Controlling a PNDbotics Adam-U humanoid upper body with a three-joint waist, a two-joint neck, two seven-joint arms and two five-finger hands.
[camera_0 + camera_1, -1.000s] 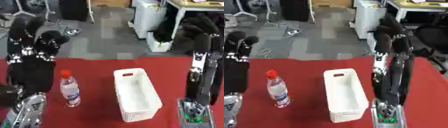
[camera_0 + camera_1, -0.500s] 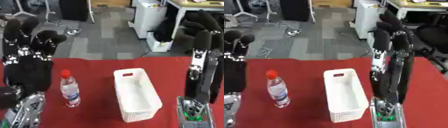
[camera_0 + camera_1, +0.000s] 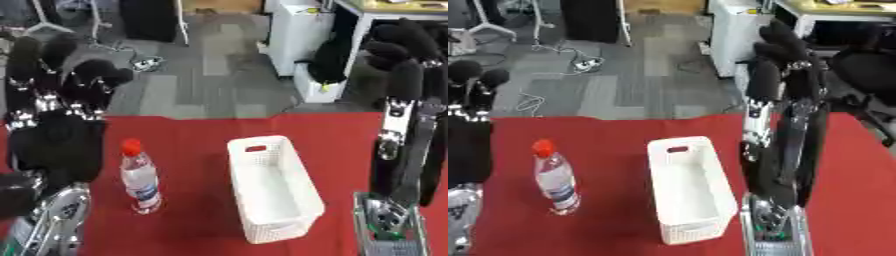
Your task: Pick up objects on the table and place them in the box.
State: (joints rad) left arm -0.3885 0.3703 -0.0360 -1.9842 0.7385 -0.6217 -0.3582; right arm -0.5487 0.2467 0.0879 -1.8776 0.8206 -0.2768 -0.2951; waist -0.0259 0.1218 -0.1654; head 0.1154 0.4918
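Water bottle (image 3: pixel 140 177), red cap, stands upright on the red table (image 3: pixel 192 145), left of the white box (image 3: pixel 273 187) and a little apart from it; box looks empty. Left hand (image 3: pixel 57 125) is raised just left of the bottle, fingers straight and spread, holding nothing. Right hand (image 3: pixel 785 100) is up to the right of the box, fingers straight, also empty. Risk: the bottle is tall and narrow, so a sideways brush from the left hand could tip it. Nothing lies between bottle and box. Beyond the table are grey floor, cables and a white cabinet (image 3: pixel 302 25).
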